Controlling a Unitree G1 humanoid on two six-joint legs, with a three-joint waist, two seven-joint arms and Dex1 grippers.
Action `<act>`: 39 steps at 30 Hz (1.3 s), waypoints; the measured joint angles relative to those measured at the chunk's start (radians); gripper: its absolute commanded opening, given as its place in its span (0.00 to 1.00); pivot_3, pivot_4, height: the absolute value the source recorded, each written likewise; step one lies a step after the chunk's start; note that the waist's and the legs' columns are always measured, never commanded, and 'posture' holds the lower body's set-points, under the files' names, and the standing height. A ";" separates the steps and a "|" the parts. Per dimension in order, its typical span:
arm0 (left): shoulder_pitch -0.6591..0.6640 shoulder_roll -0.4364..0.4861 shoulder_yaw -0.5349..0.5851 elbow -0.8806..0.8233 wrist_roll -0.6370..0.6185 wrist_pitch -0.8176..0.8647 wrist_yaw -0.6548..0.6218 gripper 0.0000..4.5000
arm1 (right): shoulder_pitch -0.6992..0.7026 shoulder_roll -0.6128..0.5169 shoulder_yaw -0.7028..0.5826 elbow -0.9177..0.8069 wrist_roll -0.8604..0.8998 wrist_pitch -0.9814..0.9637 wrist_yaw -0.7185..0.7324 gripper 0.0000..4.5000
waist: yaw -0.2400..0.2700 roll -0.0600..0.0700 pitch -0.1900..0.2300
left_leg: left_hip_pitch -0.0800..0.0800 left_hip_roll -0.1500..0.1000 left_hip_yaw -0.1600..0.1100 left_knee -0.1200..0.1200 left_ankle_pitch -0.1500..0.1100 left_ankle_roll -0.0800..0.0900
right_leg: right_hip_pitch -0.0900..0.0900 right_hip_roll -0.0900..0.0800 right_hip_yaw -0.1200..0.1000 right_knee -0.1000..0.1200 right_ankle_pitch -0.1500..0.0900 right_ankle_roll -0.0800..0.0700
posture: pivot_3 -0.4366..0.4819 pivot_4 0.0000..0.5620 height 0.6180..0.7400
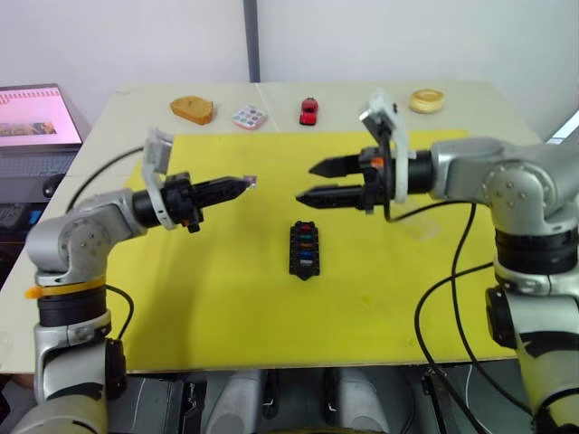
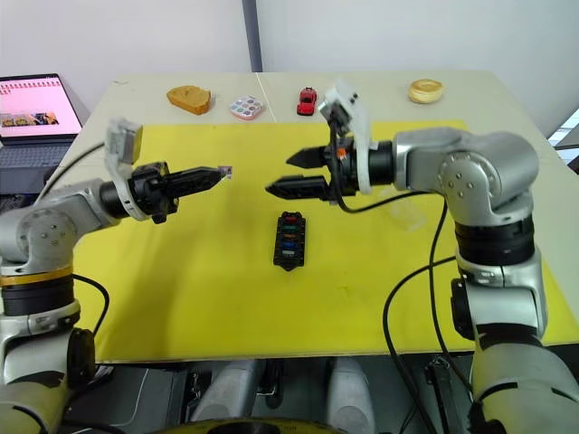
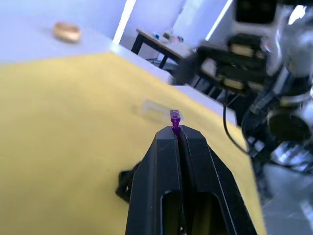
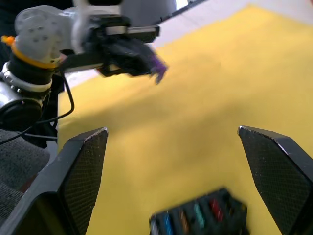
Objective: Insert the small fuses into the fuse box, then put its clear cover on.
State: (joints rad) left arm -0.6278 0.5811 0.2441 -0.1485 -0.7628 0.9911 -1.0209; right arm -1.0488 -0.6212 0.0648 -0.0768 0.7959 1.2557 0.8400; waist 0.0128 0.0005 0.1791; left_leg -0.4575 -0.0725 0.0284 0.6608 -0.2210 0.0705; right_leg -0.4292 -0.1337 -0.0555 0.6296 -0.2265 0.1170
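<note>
My left end effector (image 1: 242,184) is clamped shut on the tiny purple blade-type plastic fuse (image 3: 174,117), which pokes out past the fingertips, held in the air above the yellow mat (image 1: 217,298). The black rectangular plastic fuse box (image 1: 304,250) lies on the mat below and to the right of that end effector, well apart from it, with several coloured fuses already seated in its slots; I cannot count them exactly. My right end effector (image 1: 308,181) faces the left one with its fingers spread wide and nothing between them, hovering above the far end of the box.

I judge this to be the last fuse or close to it. To seat it well, I would turn the left wrist so the blades point straight down, line the fuse up over the free slot, and press down without tilting. The grip is only on a small part of the fuse, so sideways force could twist it out.

The clear plastic cover (image 2: 405,215) sits on the mat below the right arm, faintly visible.
</note>
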 measured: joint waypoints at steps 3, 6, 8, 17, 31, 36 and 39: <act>-0.038 0.010 -0.040 -0.029 0.013 -0.024 0.030 0.00 | -0.034 0.015 0.029 0.025 -0.013 -0.034 0.040 0.47 | -0.001 0.000 0.000 | 0.000 0.000 0.000 0.000 0.000 0.000 | 0.000 0.001 0.000 0.000 0.000 0.000 | 0.48 0.27 1.00; -0.055 0.024 -0.074 -0.066 0.014 -0.050 0.032 0.00 | -0.038 0.020 0.048 0.035 -0.029 -0.057 0.067 0.47 | -0.004 0.000 0.000 | 0.000 0.000 0.000 0.000 0.001 -0.002 | 0.001 0.001 0.000 0.001 0.000 0.000 | 0.48 0.27 1.00; -0.057 0.029 -0.085 -0.071 0.014 -0.071 0.031 0.00 | -0.038 0.023 0.050 0.042 -0.035 -0.067 0.082 0.47 | -0.005 0.000 0.000 | 0.000 0.000 0.000 0.000 0.002 -0.003 | 0.001 0.001 0.000 0.001 0.000 0.000 | 0.48 0.27 1.00; -0.061 0.043 -0.121 -0.072 0.014 -0.112 0.031 0.00 | -0.041 0.035 0.050 0.041 -0.035 -0.066 0.108 0.47 | -0.003 0.000 0.000 | 0.000 0.000 0.000 0.000 0.003 -0.003 | 0.001 0.002 0.000 0.001 0.000 0.000 | 0.48 0.27 1.00; -0.073 0.038 -0.151 -0.072 -0.001 -0.127 0.025 0.00 | -0.041 0.051 0.027 0.021 -0.005 -0.034 0.090 0.47 | -0.003 0.000 0.000 | 0.000 0.000 0.000 0.000 0.003 -0.002 | 0.001 0.003 0.000 0.001 0.000 0.000 | 0.48 0.27 1.00; -0.074 0.039 -0.151 -0.067 -0.005 -0.132 0.024 0.00 | -0.040 0.050 0.026 0.019 -0.004 -0.033 0.091 0.47 | -0.003 0.000 0.000 | 0.000 0.000 0.000 0.000 0.003 -0.002 | 0.001 0.003 0.000 0.001 0.000 0.000 | 0.48 0.27 1.00; -0.074 0.040 -0.151 -0.063 -0.008 -0.133 0.024 0.00 | -0.040 0.050 0.026 0.019 -0.005 -0.034 0.093 0.47 | -0.003 0.000 0.000 | 0.000 0.000 0.000 0.000 0.003 -0.002 | 0.001 0.003 0.000 0.001 0.000 0.000 | 0.48 0.27 1.00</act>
State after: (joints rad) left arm -0.7014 0.6216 0.0929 -0.2119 -0.7706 0.8582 -0.9971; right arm -1.0883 -0.5710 0.0908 -0.0574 0.7911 1.2216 0.9328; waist 0.0100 0.0003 0.1793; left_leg -0.4577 -0.0728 0.0287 0.6609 -0.2178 0.0689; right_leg -0.4283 -0.1305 -0.0558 0.6304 -0.2264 0.1173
